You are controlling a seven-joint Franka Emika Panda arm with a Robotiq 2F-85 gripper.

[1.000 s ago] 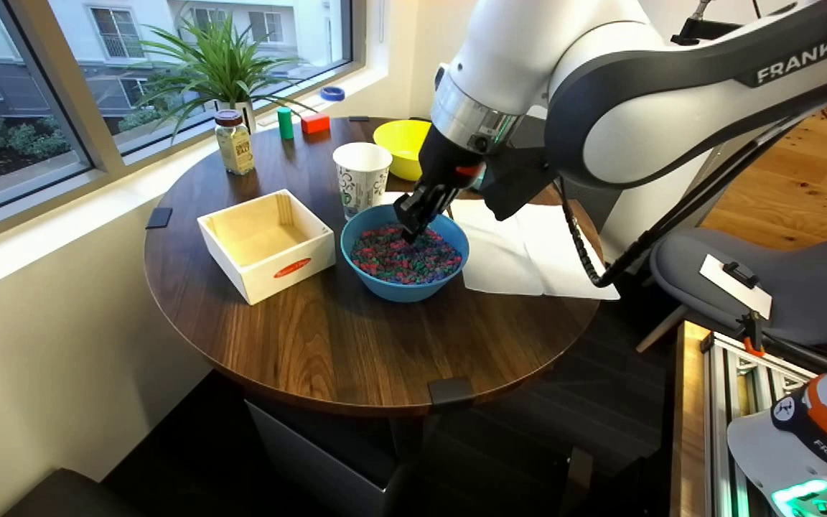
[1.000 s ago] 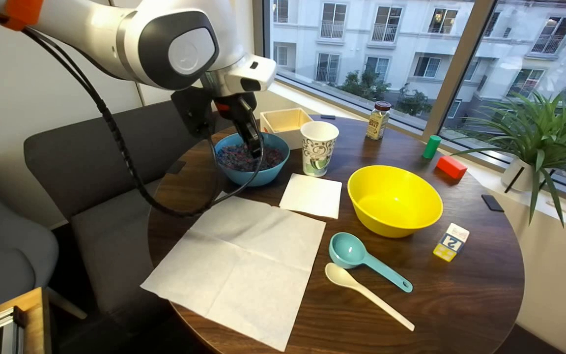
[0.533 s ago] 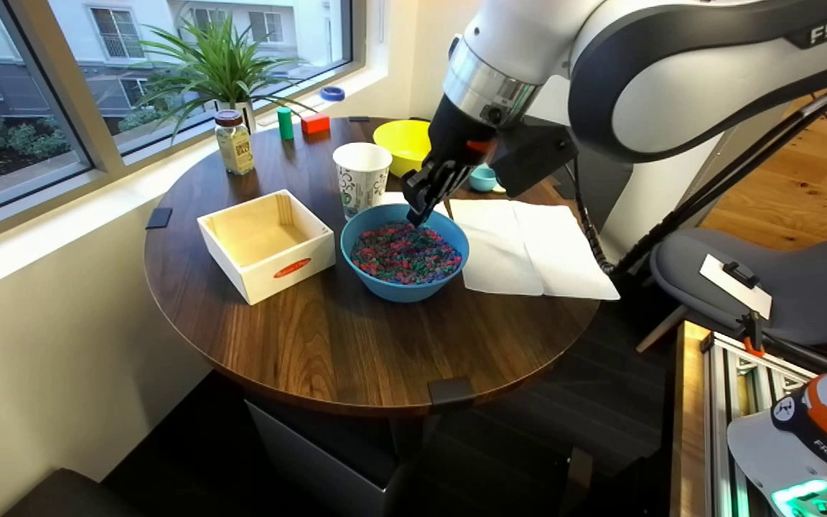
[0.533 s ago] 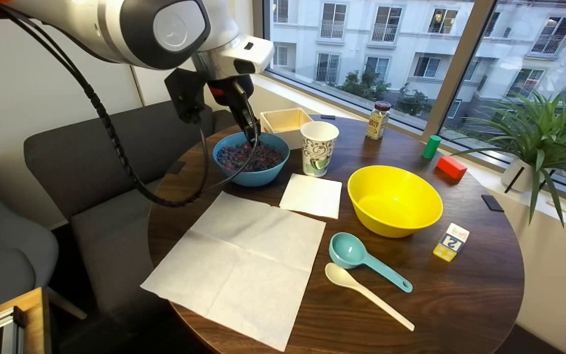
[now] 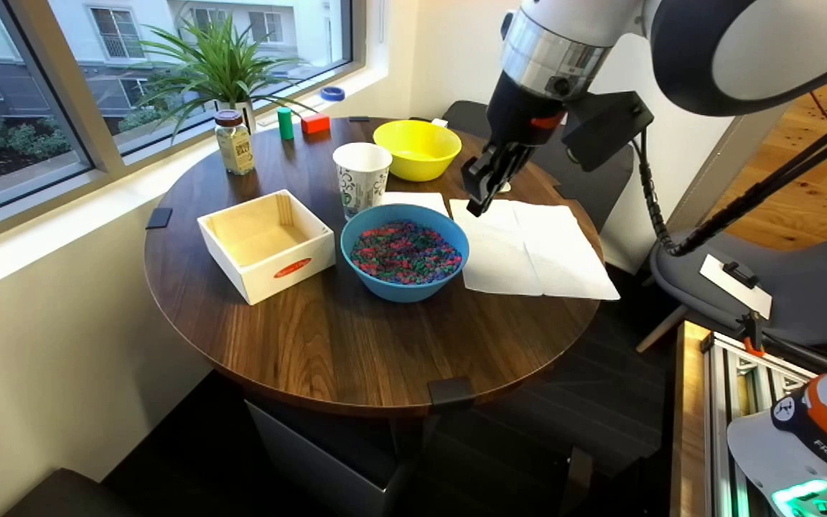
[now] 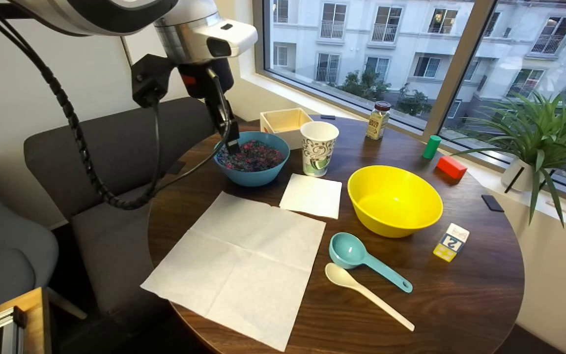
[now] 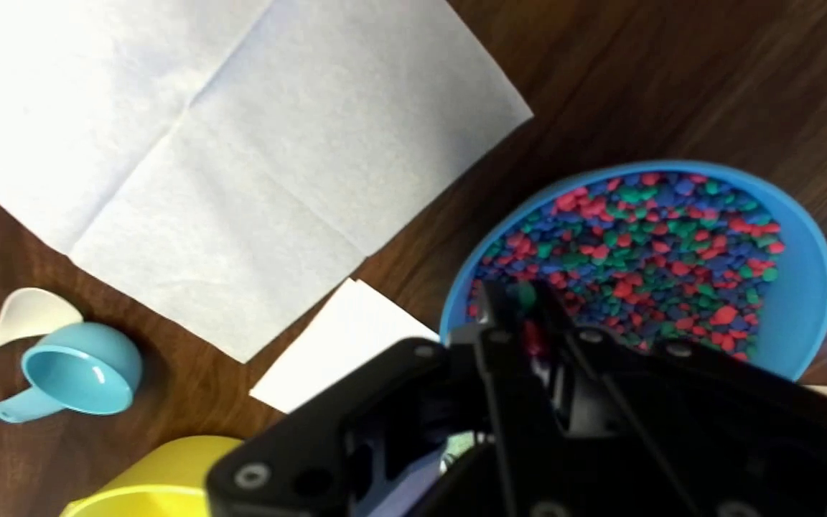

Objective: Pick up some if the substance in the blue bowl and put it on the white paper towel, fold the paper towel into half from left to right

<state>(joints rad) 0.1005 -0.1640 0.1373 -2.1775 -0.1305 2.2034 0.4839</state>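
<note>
The blue bowl holds a heap of red, green and blue bits, the substance. The bowl also shows in the wrist view. The large white paper towel lies flat and creased on the table beside the bowl; it shows in the wrist view too. My gripper hangs in the air above the table, near the towel's bowl-side edge. In the wrist view its fingertips are nearly together, with green and red bits pinched between them. The exact number of bits is hidden.
A paper cup, a wooden box and a small folded napkin stand close to the bowl. A yellow bowl, teal scoop, pale spoon and letter block lie farther along.
My gripper has risen out of the blue bowl and moved sideways from it toward the paper towel. Its fingers now hold bits. The bowl and towel have not moved.
</note>
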